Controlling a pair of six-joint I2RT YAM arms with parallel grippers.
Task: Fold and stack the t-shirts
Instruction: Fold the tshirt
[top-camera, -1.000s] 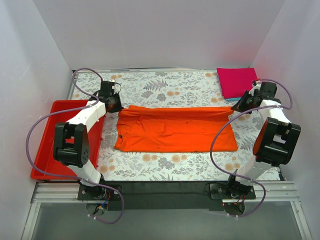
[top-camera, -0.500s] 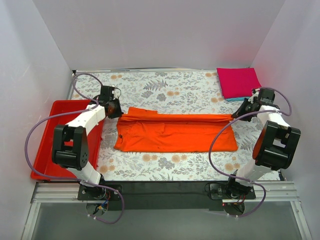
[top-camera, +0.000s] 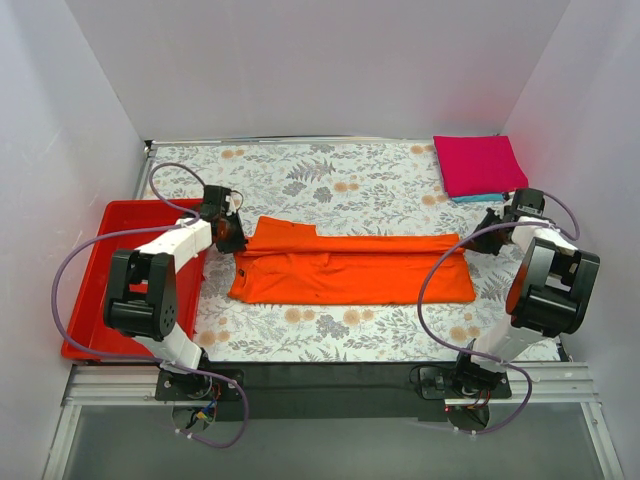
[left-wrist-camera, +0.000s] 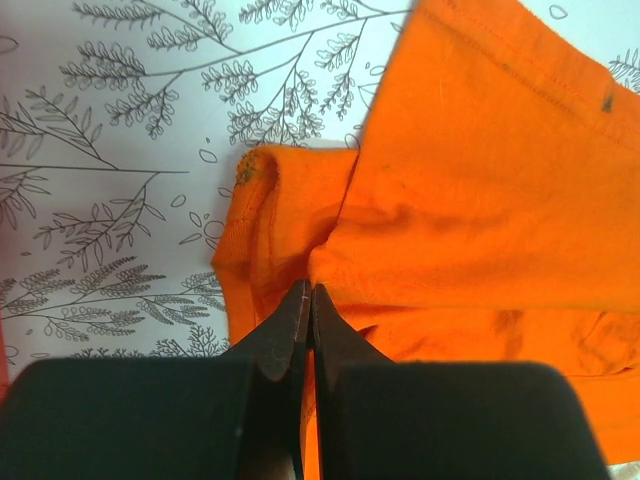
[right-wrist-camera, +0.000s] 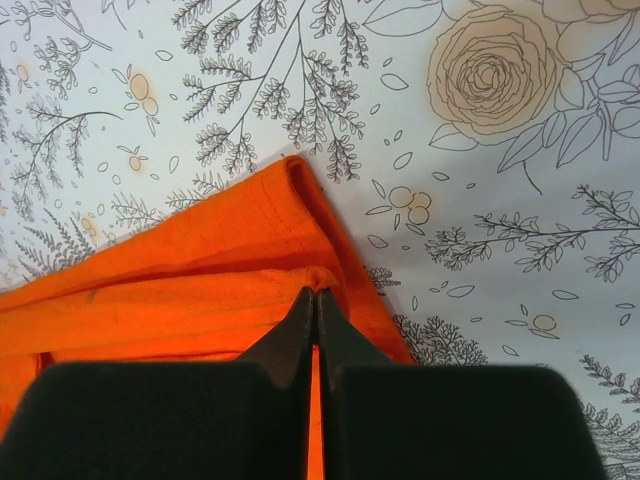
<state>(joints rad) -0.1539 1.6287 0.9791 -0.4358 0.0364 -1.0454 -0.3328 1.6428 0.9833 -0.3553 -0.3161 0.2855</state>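
The orange t-shirt (top-camera: 350, 268) lies across the middle of the floral cloth, its far edge folded toward the near side. My left gripper (top-camera: 238, 238) is shut on the shirt's left far corner; the pinched orange cloth (left-wrist-camera: 300, 260) bunches at the fingertips (left-wrist-camera: 312, 292). My right gripper (top-camera: 478, 238) is shut on the right far corner, with the hem (right-wrist-camera: 300, 230) folded over above its tips (right-wrist-camera: 316, 294). The magenta-pink folded shirt (top-camera: 476, 163) lies at the far right on the teal one (top-camera: 470, 199), of which only a thin edge shows.
A red plastic tray (top-camera: 95, 290) stands at the left edge of the table, beside the left arm. White walls enclose the table on three sides. Cables loop from both arms over the table's near corners.
Both grippers have moved toward the near side with the shirt's far edge, laying it further over the shirt's body. The visible shirt has grown narrower front to back.
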